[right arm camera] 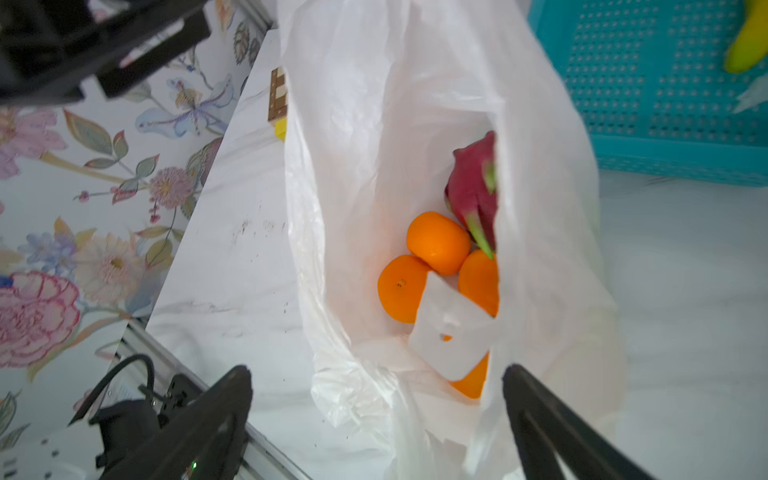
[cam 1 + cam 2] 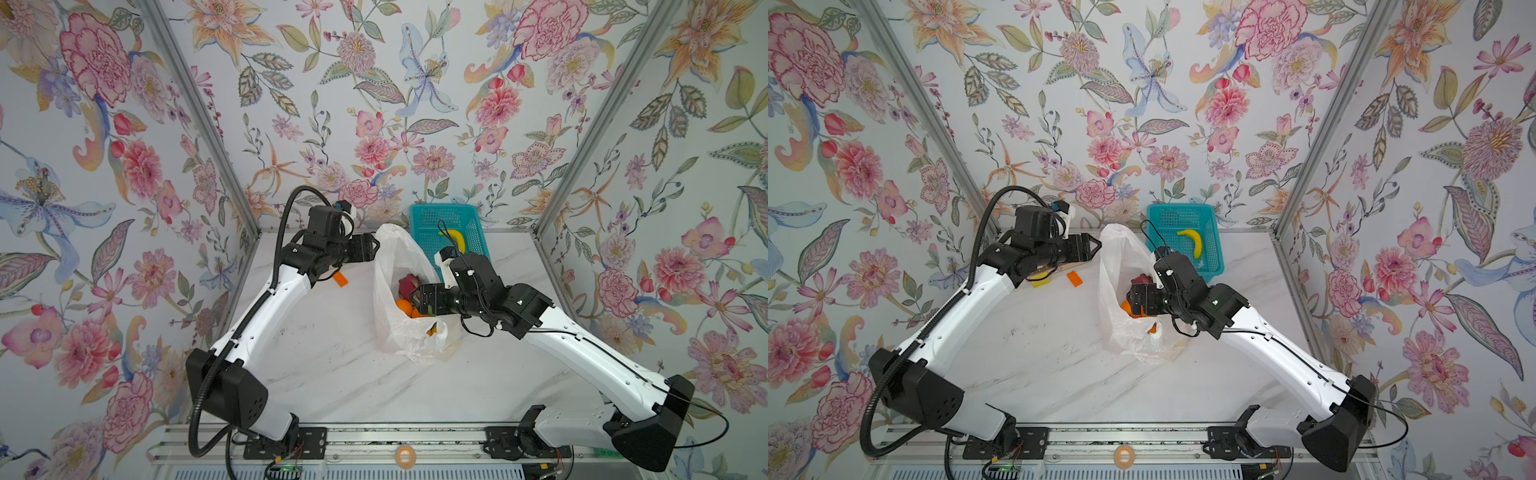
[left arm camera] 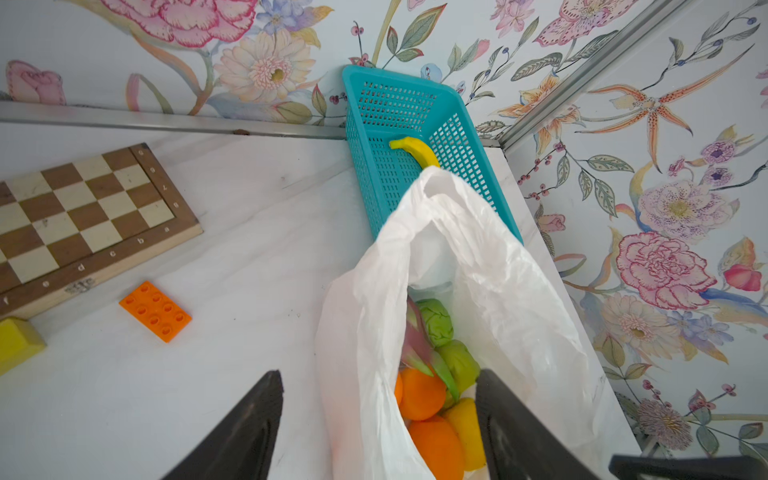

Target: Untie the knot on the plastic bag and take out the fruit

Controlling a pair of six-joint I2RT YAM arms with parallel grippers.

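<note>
White plastic bag (image 2: 399, 328) mouth gaping (fruit (image 1: 438, 243) inside) | both jaws spread | rim beside basket (image 2: 432, 224)

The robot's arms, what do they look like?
The left arm and right arm have white shells, black joints. A black ribbed hose loops along the left, a thin black cable along the right. The left claw and right claw are black, tapered.

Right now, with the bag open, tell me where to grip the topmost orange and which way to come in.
Grip the orange across its round middle, coming through the open mouth of the bag with the right tool, which faces it. It sits uppermost and uncovered; the dragon fruit crowds one side, so put the jaws on its free sides.
</note>
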